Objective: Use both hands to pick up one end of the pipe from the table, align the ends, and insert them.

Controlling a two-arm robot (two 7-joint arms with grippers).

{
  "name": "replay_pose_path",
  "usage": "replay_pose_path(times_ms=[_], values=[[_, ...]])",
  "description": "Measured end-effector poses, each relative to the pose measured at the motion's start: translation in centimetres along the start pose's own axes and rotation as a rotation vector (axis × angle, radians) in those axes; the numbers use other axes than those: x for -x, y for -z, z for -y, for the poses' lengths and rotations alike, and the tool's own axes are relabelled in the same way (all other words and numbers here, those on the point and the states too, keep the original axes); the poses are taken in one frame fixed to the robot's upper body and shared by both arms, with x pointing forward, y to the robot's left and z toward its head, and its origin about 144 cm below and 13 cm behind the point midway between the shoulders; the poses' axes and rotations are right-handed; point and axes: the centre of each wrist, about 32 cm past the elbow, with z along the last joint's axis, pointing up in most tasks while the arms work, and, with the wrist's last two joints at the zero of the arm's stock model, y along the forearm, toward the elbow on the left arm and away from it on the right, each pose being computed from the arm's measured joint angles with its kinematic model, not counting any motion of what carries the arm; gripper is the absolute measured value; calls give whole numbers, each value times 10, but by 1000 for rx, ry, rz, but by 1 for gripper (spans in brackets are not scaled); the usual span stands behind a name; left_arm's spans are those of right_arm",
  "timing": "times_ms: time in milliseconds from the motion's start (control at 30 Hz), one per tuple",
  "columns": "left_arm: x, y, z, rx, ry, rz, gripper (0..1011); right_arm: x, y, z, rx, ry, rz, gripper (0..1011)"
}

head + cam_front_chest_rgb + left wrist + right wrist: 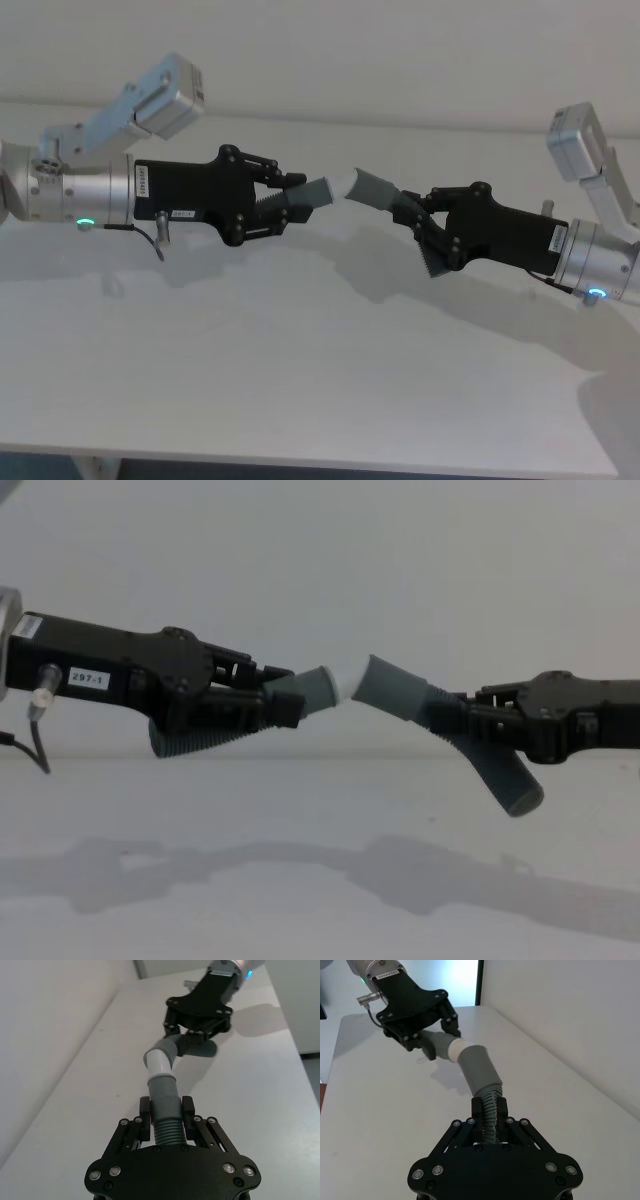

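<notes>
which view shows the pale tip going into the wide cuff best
The right wrist view: the pale tip meets the wide cuff at an angle, close and unblocked. Left wrist view shows it farther off; head and chest views show it small, side-on.

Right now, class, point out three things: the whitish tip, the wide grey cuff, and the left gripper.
whitish tip (159,1063), left wrist view, on its pale curved side.
wide grey cuff (477,1070), right wrist view, on its smooth wall.
left gripper (290,200), head view, midway between its fingertips.

The plain white table (300,380) carries nothing but soft shadows across its matte top.
</notes>
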Motion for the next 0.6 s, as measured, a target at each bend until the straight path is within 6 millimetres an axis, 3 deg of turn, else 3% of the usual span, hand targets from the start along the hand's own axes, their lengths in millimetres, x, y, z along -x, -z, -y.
replay_pose_path(times_ms=[600], values=[[-1, -4, -8, -87, 73, 9, 356, -4, -3, 5, 0, -20, 42, 156]])
